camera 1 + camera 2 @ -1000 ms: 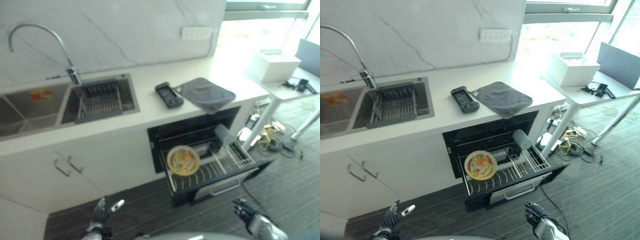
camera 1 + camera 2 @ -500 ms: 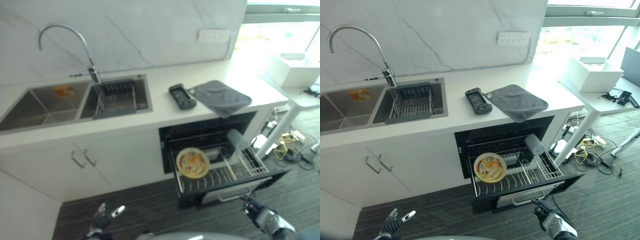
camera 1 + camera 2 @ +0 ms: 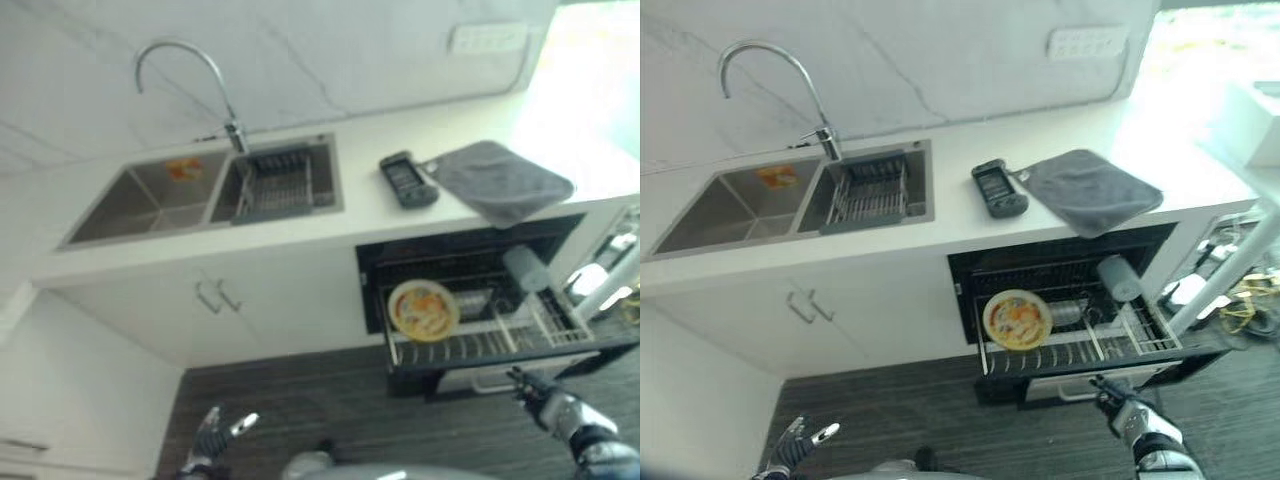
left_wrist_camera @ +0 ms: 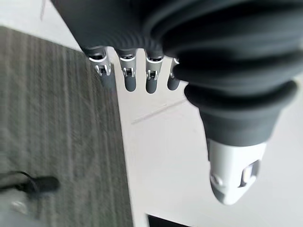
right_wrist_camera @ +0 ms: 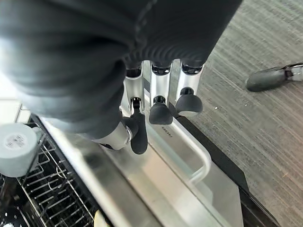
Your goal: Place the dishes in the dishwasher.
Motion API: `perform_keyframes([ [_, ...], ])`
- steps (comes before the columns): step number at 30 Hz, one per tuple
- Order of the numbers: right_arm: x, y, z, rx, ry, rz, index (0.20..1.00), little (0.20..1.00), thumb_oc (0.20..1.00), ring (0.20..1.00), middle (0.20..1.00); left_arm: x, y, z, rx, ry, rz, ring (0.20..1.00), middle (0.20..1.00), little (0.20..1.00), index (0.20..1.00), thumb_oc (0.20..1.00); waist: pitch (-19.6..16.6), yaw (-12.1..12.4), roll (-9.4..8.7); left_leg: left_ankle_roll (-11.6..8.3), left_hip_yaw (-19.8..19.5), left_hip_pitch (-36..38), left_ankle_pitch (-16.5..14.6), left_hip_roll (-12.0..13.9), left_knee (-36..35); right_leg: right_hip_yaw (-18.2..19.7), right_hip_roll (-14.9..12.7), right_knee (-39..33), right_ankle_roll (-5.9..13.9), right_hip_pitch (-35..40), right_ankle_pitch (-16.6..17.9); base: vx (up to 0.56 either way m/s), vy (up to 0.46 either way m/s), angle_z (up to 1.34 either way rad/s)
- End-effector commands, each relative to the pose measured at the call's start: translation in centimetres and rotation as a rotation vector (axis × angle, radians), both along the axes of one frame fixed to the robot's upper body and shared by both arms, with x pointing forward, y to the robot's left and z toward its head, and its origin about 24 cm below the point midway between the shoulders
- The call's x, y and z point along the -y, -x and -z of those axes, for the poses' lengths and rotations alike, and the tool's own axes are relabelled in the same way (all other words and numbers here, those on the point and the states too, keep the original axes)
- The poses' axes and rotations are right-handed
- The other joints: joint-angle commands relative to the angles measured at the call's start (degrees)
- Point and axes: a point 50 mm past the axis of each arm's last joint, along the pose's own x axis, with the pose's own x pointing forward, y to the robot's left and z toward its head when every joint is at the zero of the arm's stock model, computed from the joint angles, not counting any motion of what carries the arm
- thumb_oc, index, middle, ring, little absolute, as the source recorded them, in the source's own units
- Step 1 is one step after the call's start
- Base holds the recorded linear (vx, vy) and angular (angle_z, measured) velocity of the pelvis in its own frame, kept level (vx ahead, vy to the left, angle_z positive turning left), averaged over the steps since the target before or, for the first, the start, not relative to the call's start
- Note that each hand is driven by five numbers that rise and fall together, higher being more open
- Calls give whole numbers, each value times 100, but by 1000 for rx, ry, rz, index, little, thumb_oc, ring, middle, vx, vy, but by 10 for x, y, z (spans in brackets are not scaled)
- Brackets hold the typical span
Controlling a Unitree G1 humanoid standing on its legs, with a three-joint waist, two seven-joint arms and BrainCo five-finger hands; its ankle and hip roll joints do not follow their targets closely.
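Note:
The dishwasher drawer (image 3: 1080,362) stands pulled out under the counter. In its wire rack a yellow patterned plate (image 3: 1017,318) stands on edge at the left, a metal cup (image 3: 1065,313) lies beside it, and a pale cup (image 3: 1119,278) lies on its side at the back right. My right hand (image 3: 1130,412) hovers just in front of the drawer. In the right wrist view its relaxed fingers (image 5: 161,111) sit close above the drawer's silver front and handle (image 5: 201,165), holding nothing. My left hand (image 3: 215,435) hangs open low over the floor at the left, fingers (image 4: 151,80) straight.
On the white counter a dark handheld device (image 3: 403,180) lies next to a grey cloth (image 3: 500,180). To the left is a double sink (image 3: 150,195) with a drain rack (image 3: 280,182) and a curved tap (image 3: 190,70). Cabinet doors (image 3: 215,295) are shut. A white table leg (image 3: 1230,280) stands to the right.
The whole picture has shifted, so the camera has turned left. My right hand has come closer to the drawer's front. The dishes in the rack have not moved.

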Motion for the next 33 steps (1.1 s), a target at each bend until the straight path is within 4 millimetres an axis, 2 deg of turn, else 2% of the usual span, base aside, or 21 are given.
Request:
perform_keyframes([
  [1, -12, -73, -52, 211, 36, -84, 200, 200, 200, 200, 200, 1, -38, -10, 120, -20, 24, 1000, 1000, 1000, 1000, 1000, 215, 325, 70, -127, -493, 35, -292, 32, 44, -108, -533, 320, 194, -209, 197, 30, 273, 23],
  [3, 0, -80, -68, 226, 102, -96, 200, 200, 200, 200, 200, 9, -33, -6, 111, 5, 12, 1000, 1000, 1000, 1000, 1000, 260, 363, 279, -136, -534, -63, -249, -73, 44, -134, -661, 354, 191, -272, 208, 29, 272, 17],
  [6, 12, -87, -87, 246, 172, -115, 200, 200, 200, 200, 200, 17, -30, -2, 105, 32, 12, 1000, 1000, 1000, 1000, 1000, 313, 398, 498, -149, -560, -194, -207, -190, 44, -139, -827, 395, 193, -376, 230, 26, 215, 8],
  [11, 29, -100, -122, 296, 280, -141, 200, 200, 200, 200, 200, 27, -26, -1, 108, 65, 38, 1000, 1000, 1000, 1000, 1000, 460, 452, 775, -164, -557, -374, -144, -330, 44, -136, -1038, 462, 206, -534, 255, 12, 167, 8],
  [13, 36, -108, -145, 335, 341, -152, 200, 200, 200, 200, 200, 27, -25, -1, 115, 79, 30, 1000, 1000, 1000, 1000, 1000, 547, 471, 895, -171, -531, -475, -101, -381, 44, -136, -1136, 500, 219, -617, 275, 1, 171, -3],
  [16, 56, -116, -197, 411, 482, -145, 200, 200, 200, 200, 200, 24, -25, -4, 132, 88, 21, 1000, 1000, 1000, 1000, 1000, 677, 562, 1090, -173, -539, -642, -47, -492, 44, -164, -1329, 628, 234, -757, 281, 27, 129, 4],
  [18, 66, -116, -220, 440, 542, -136, 200, 200, 200, 200, 200, 22, -24, -5, 136, 88, 20, 1000, 1000, 1000, 1000, 1000, 715, 597, 1162, -176, -563, -718, -17, -536, 44, -158, -1394, 692, 240, -838, 281, 33, 86, 9],
  [19, 73, -115, -241, 466, 593, -122, 200, 200, 200, 200, 200, 20, -21, -5, 134, 89, 17, 1000, 1000, 1000, 1000, 1000, 745, 635, 1222, -179, -608, -747, -19, -593, 44, -140, -1446, 765, 252, -876, 224, 45, 87, 16],
  [20, 77, -115, -251, 476, 616, -117, 200, 200, 200, 200, 200, 19, -20, -6, 135, 90, 16, 1000, 1000, 1000, 1000, 1000, 743, 654, 1259, -172, -629, -803, 15, -611, 44, -129, -1463, 774, 247, -932, 255, 79, 96, 14],
  [21, 83, -113, -269, 487, 664, -106, 200, 200, 200, 200, 200, 16, -18, -6, 132, 92, 18, 1000, 1000, 1000, 1000, 1000, 766, 687, 1314, -178, -661, -834, 14, -657, 44, -108, -1520, 847, 260, -977, 208, 34, 73, 15],
  [22, 86, -111, -278, 493, 688, -102, 200, 200, 200, 200, 200, 16, -17, -6, 133, 93, 18, 1000, 1000, 1000, 1000, 1000, 768, 701, 1346, -168, -670, -885, 48, -670, 44, -96, -1532, 850, 256, -1024, 239, 69, 67, 10],
  [23, 93, -106, -301, 509, 742, -82, 200, 200, 200, 200, 200, 13, -15, -8, 135, 86, 27, 1000, 1000, 1000, 1000, 1000, 800, 750, 1410, -173, -702, -948, 58, -710, 44, -95, -1580, 912, 268, -1098, 202, 40, 45, 14],
  [25, 98, -103, -318, 529, 782, -66, 200, 200, 200, 200, 200, 11, -11, -8, 131, 82, 24, 1000, 1000, 1000, 1000, 1000, 814, 789, 1464, -172, -714, -1008, 83, -738, 44, -89, -1610, 938, 275, -1149, 198, 37, 20, 17],
  [28, 102, -96, -355, 572, 875, -33, 200, 200, 200, 200, 200, 3, -6, -8, 114, 72, 10, 1000, 1000, 1000, 1000, 1000, 834, 873, 1531, -166, -789, -1146, 127, -800, 44, -72, -1656, 976, 302, -1275, 212, 13, 1, 5],
  [33, 102, -89, -393, 636, 942, 33, 200, 200, 200, 200, 200, -5, 0, -8, 81, 61, -1, 1000, 1000, 1000, 1000, 1000, 841, 954, 1586, -152, -852, -1241, 160, -855, 44, -64, -1724, 1071, 328, -1389, 202, 15, 8, 3],
])
